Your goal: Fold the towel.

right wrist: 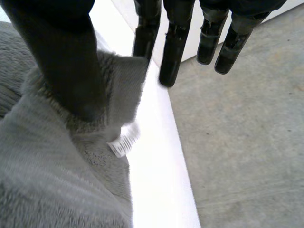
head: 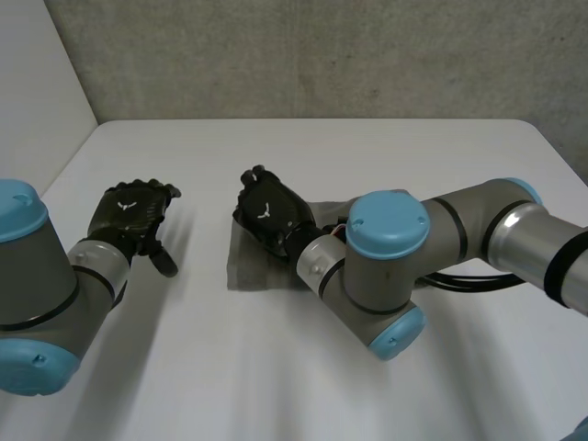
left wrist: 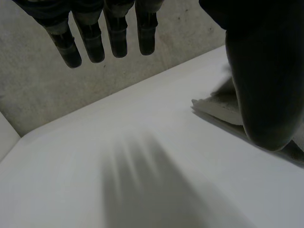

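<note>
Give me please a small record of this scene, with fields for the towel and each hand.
towel: grey, lying on the white table; small white label at its edge
left hand: open, over bare table, apart from the towel
right hand: at a corner of the towel; thumb and a straight finger appear to pinch the raised corner
</note>
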